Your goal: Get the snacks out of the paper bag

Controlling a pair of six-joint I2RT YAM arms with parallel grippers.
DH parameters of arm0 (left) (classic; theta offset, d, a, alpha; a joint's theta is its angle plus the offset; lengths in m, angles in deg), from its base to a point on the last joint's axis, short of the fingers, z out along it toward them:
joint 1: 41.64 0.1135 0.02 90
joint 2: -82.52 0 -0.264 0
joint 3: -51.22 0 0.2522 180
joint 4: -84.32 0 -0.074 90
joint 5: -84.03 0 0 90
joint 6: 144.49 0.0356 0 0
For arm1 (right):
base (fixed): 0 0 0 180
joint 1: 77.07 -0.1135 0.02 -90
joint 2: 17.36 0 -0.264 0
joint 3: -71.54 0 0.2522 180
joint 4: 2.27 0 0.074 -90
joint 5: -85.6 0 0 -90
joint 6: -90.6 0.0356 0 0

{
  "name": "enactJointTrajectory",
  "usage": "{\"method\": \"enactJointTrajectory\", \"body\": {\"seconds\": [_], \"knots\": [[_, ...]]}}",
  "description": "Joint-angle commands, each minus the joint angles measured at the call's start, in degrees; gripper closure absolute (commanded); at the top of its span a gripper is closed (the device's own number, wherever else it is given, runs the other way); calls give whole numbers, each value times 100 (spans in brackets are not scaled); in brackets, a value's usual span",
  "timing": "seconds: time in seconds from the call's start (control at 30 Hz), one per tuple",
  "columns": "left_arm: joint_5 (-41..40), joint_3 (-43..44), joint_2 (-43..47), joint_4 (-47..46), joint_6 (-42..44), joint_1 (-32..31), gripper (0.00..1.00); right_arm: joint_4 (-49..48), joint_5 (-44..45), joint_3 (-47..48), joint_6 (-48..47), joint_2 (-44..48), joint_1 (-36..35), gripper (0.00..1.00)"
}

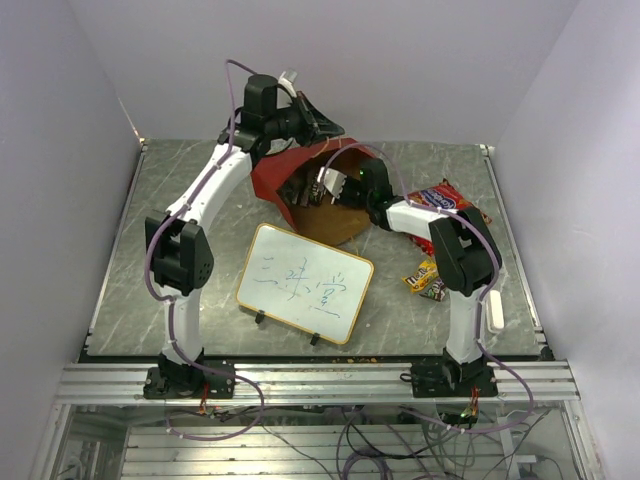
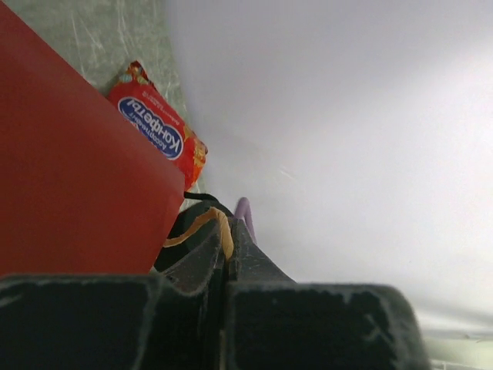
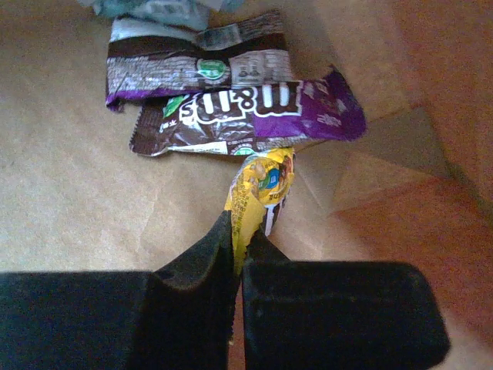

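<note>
Inside the bag [image 1: 268,180], on its kraft floor, a yellow packet [image 3: 262,189] is pinched by one end in the right gripper [image 3: 239,231]. The jaws are closed down to the wrapper's thickness. The packet's long axis runs straight on from the fingertips toward the bag's closed end. The mouth therefore lies behind the wrist, and the way out, as I judge it, is back along that same line.

Just past the yellow tip a purple packet [image 3: 246,116] lies crosswise, touching it or nearly so. A brown packet [image 3: 192,69] lies behind that, and a silvery one [image 3: 154,9] sits at the far edge of view. All three lie loose.

From above, the bag lies tipped over at the table's [image 1: 130,300] far middle, its mouth facing the right arm, which is the nearer arm and is reached in. At the far rim the left gripper [image 2: 229,239] is clamped tight on a string handle [image 2: 206,216], and I judge that this is holding the mouth up.

A chip bag [image 1: 440,197] lies on the table to the right of the mouth. A few small packets [image 1: 425,280] lie nearer, beside the right arm. A whiteboard [image 1: 305,283] lies just in front of the bag. A pull-back to the right, toward those packets, should stay clear of it.
</note>
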Motion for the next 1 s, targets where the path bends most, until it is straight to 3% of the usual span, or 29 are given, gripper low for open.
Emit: {"method": "enactJointTrajectory", "body": {"seconds": [0.0, 0.57, 0.97], "knots": [[173, 149, -69, -613, -334, 294, 93, -54, -199, 318, 645, 315, 2, 100], [307, -251, 110, -1025, -586, 623, 93, 555, -607, -32, 1924, 1445, 9, 100], [288, -589, 313, -1033, -548, 632, 93, 455, -647, -1303, 2507, 3444, 20, 100]]}}
